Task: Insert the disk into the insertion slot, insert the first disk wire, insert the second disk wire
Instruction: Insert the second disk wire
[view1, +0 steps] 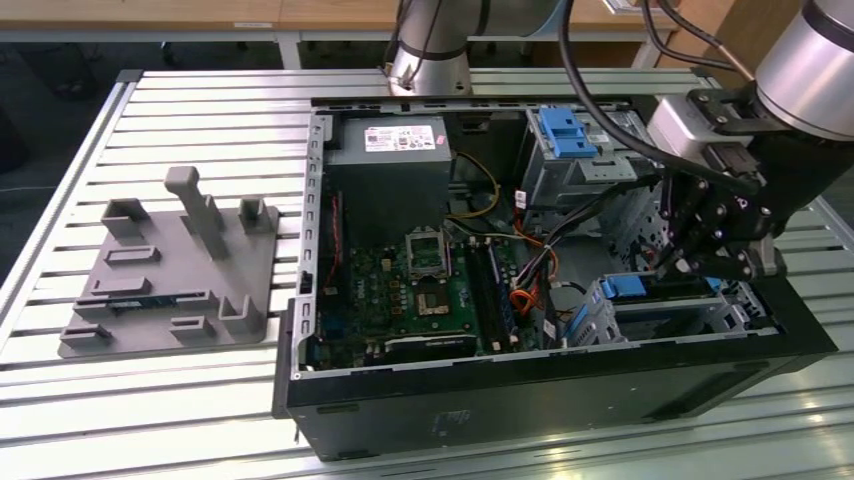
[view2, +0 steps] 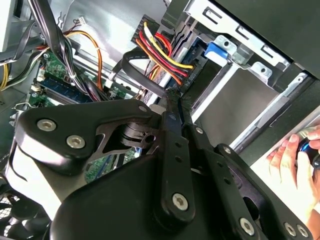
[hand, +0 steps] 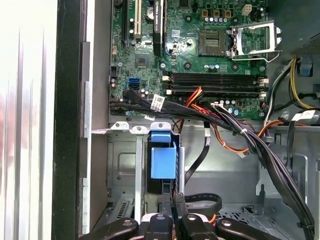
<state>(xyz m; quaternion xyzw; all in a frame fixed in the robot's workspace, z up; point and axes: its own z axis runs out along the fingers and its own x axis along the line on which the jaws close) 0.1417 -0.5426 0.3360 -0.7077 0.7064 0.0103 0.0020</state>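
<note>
An open computer case (view1: 534, 390) lies on the surface (view1: 200, 100), with a fixture plate (view1: 167, 275) on the surface toward the exterior view's left. Inside the case, the motherboard (view1: 414, 290) sits centrally, the power supply (view1: 390, 150) behind it. The disk (view1: 654, 290) sits in the insertion slot (view1: 707, 310) at the exterior view's right, the gripper (view1: 701, 265) just above it, cables (view1: 534, 270) between slot and motherboard.

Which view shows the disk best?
First wrist view: the disk's blue carrier faces the camera squarely, sitting in the slot just beyond the gripper. The exterior view shows it small, partly behind the gripper. The second wrist view catches a blue corner.
</note>
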